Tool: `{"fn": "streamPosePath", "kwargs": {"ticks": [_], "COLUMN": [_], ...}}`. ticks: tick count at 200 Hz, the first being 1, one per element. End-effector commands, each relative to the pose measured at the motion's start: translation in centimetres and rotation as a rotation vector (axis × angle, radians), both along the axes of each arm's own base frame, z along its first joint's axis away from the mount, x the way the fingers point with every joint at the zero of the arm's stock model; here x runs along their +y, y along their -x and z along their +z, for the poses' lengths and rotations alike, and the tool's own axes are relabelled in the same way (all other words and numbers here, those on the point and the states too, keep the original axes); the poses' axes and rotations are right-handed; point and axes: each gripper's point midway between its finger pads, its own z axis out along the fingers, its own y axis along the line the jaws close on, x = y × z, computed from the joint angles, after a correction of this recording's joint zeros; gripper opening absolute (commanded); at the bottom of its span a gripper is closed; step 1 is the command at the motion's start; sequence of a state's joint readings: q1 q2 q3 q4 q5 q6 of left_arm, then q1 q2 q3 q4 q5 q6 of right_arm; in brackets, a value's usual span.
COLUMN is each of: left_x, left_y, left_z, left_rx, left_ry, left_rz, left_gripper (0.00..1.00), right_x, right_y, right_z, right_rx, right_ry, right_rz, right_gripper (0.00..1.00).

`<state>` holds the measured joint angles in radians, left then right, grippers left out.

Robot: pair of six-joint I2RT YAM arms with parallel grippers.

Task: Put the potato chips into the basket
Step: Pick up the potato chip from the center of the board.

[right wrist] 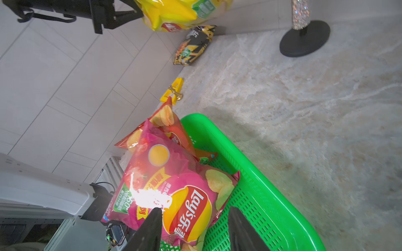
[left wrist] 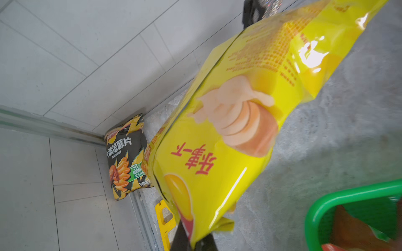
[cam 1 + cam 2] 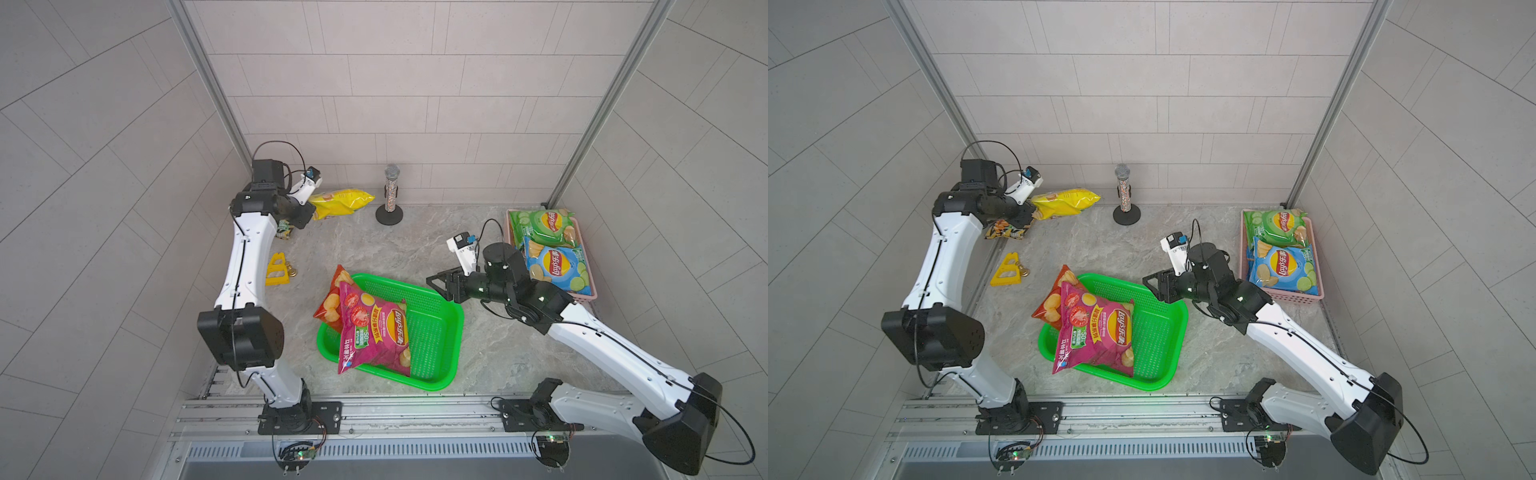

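The yellow bag point(image 2: 239, 108) hung right against the left wrist camera, with red characters 乐事 and a stack of crisps printed on it. The left gripper point(image 2: 193, 243) was clamped tight on its lower edge, holding it near the back left corner of the table point(image 3: 478, 353), outside the green basket point(image 3: 455, 332).

Six bags of chips were in view, one of each colour. The black bag point(image 2: 126, 156) read 大波浪薯片 with a green "-50%" patch and lay in the back left corner against the wall. The magenta bag point(image 3: 378, 328) carried a Lay's 乐事 logo and a "50%" patch. It lay in the green basket on top of the red-orange bag point(image 3: 332, 299), and both bags overhung the basket's left rim. The green bag point(image 3: 544, 226) and the blue bag point(image 3: 557, 266), each with the Lay's logo, lay in the pink basket point(image 3: 584, 296) at the right.

There were two baskets, one glittery microphone point(image 3: 390, 191) upright on a round stand, and one yellow triangular piece point(image 3: 277, 270) beside a small gold object point(image 3: 293, 272).

The right gripper point(image 3: 436, 286) hovered at the green basket's far right rim, its jaws partly apart, holding and touching nothing.
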<state>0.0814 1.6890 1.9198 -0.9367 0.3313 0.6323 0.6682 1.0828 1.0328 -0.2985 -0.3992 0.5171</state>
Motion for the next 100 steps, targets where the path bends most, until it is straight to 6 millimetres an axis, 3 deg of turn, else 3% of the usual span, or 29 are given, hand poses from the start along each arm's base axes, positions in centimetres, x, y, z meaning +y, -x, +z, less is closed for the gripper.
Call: {"fn": "streamPosePath", "kwargs": {"ticks": [1,27,50,76,100], "left_x": [-3.1,-6.4,-9.5,-13.0,-15.4], "left_y": [4.3,7.8,10.8,13.5,15.3], "left_z": [2.0,3.1,3.4,3.2,3.1], "left_rx": [0.059,0.103,0.132,0.171,0.198], "left_ry": [0.047,0.046,0.043,0.039,0.054], "left_rz": [-0.106,-0.209,-0.3,-0.39,-0.446], "left_gripper": [0.0,0.0,0.0,0.0,0.0], "right_x": [0.0,-0.3,-0.4,-0.1,0.9], "right_y": [1.1,3.0,5.0,5.2,4.9], "right_z": [5.7,10.0,12.6,14.0,14.0], "right_rx": [-0.228,-0.435,-0.583,-0.623,-0.622], "right_ry": [-0.047,-0.045,-0.021,0.01,0.047], "right_rz": [0.027,0.069,0.141,0.173,0.208], "right_gripper": [0.53,0.52,0.5,0.5,0.49]}}
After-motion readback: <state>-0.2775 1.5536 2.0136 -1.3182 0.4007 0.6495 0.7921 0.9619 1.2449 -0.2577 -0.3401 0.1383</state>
